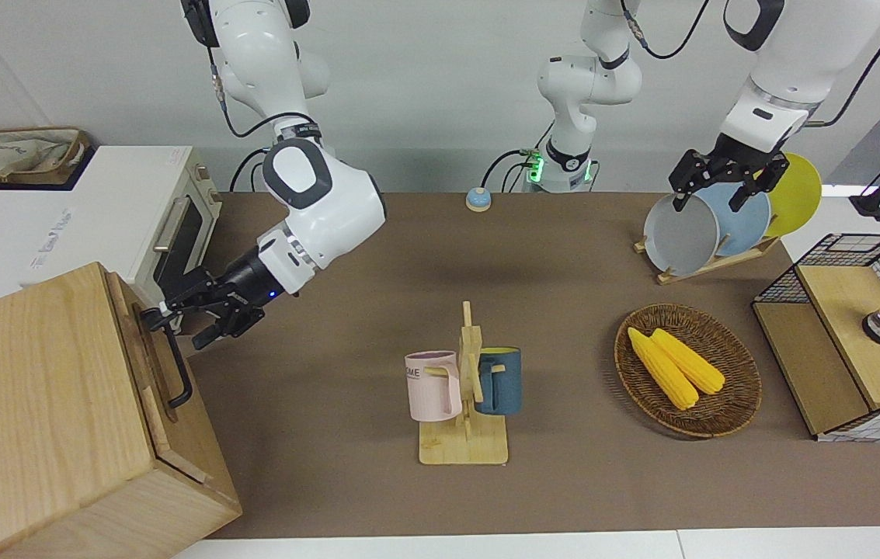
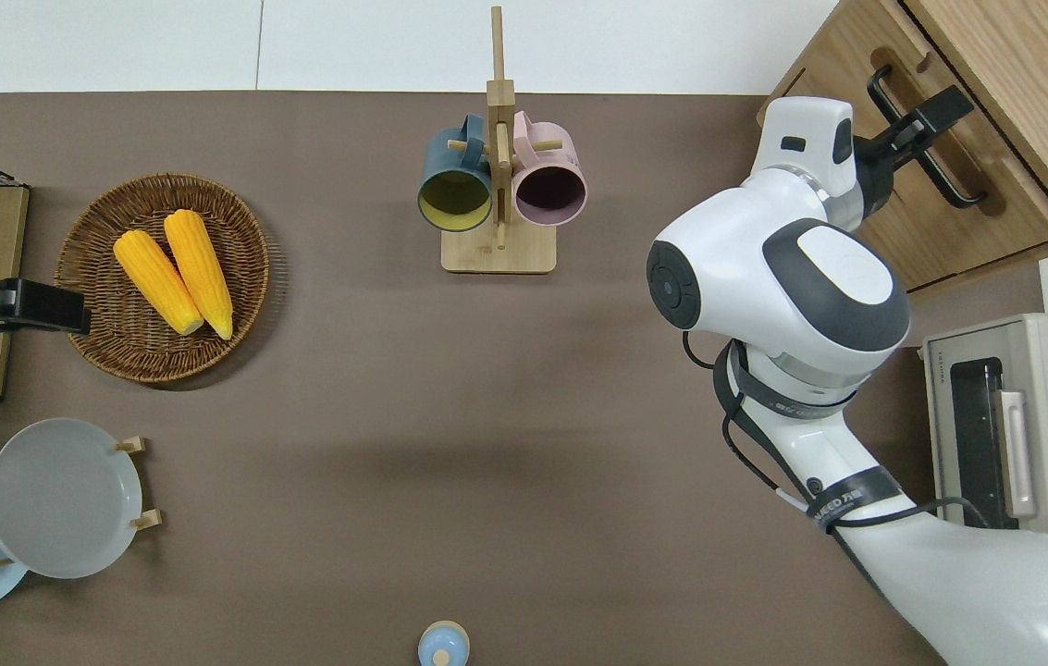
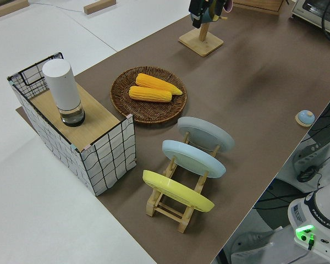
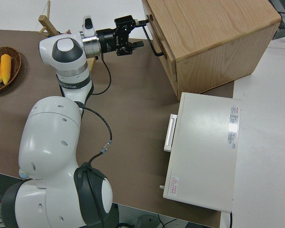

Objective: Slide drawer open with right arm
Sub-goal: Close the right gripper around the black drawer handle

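Reaching level toward the big wooden box (image 1: 43, 411) at its own end of the counter (image 1: 377, 264), the right gripper (image 1: 185, 321) has its jaws spread just above the middle of the drawer (image 2: 940, 157) handle (image 1: 173, 363), whose bar runs crosswise to them; the left arm is parked.

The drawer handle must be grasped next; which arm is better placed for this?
The right arm: the right gripper is open at the black handle of the drawer. The left gripper is parked.
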